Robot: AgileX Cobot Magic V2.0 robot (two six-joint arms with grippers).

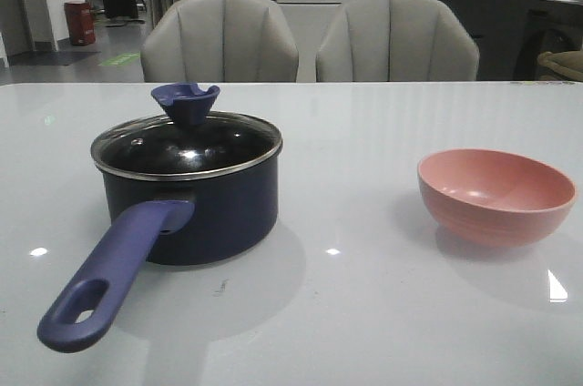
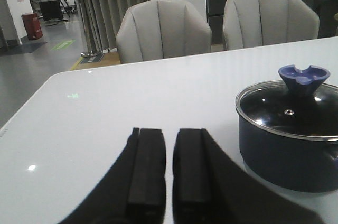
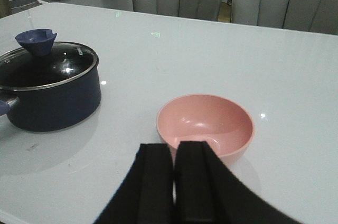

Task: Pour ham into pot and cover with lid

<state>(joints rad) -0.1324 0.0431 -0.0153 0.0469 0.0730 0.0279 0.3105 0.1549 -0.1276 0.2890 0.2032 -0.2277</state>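
Since the lid (image 1: 187,145) already sits on the pot (image 1: 191,208) and the pink bowl (image 3: 205,123) looks empty, little remains: both claws, left claw (image 2: 169,168) and right claw (image 3: 174,182), are closed on nothing, pot ahead-right of the left, bowl just ahead of the right.

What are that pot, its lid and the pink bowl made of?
Pot: probably metal with a dark navy coating, smooth with a dull sheen. Its handle looks like matte blue plastic or silicone. Lid: clear glass, since it shines and shows the dark inside, with a bright steel-looking rim and a matte blue knob. Bowl: matte pink with faint rings, likely plastic or ceramic; I can't tell which.
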